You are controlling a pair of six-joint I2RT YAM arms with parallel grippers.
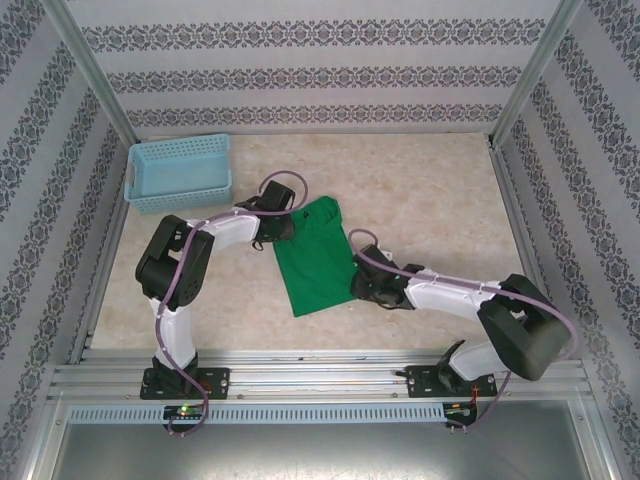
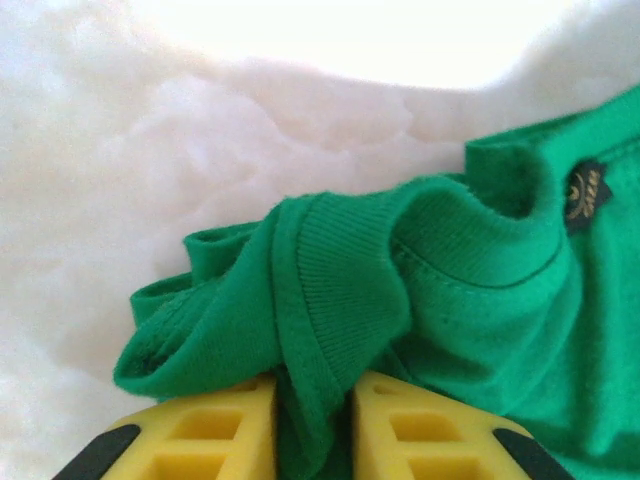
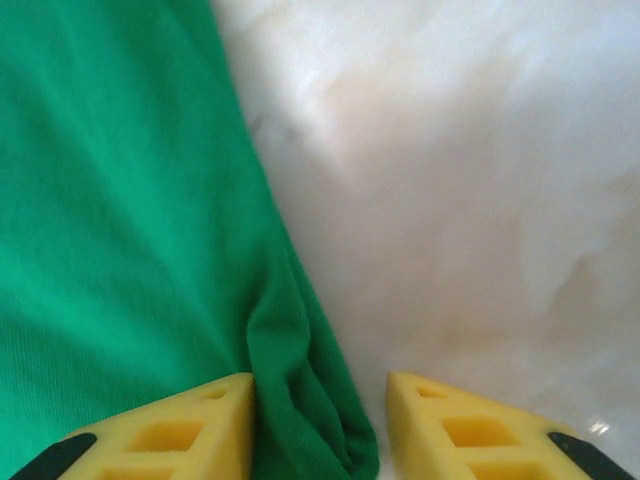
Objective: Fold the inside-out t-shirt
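The inside-out t-shirt lies on the table as a narrow green folded strip between the two arms. My left gripper is at its far left corner, by the neck. In the left wrist view it is shut on the bunched ribbed collar of the t-shirt, and a dark label shows at the right. My right gripper is at the shirt's near right edge. In the right wrist view it is open, with the folded edge of the t-shirt against the left finger and a gap to the right finger.
A light blue mesh basket stands at the far left corner of the table. Patterned walls and metal frame posts close in the table. Bare tabletop stretches to the right of and behind the shirt.
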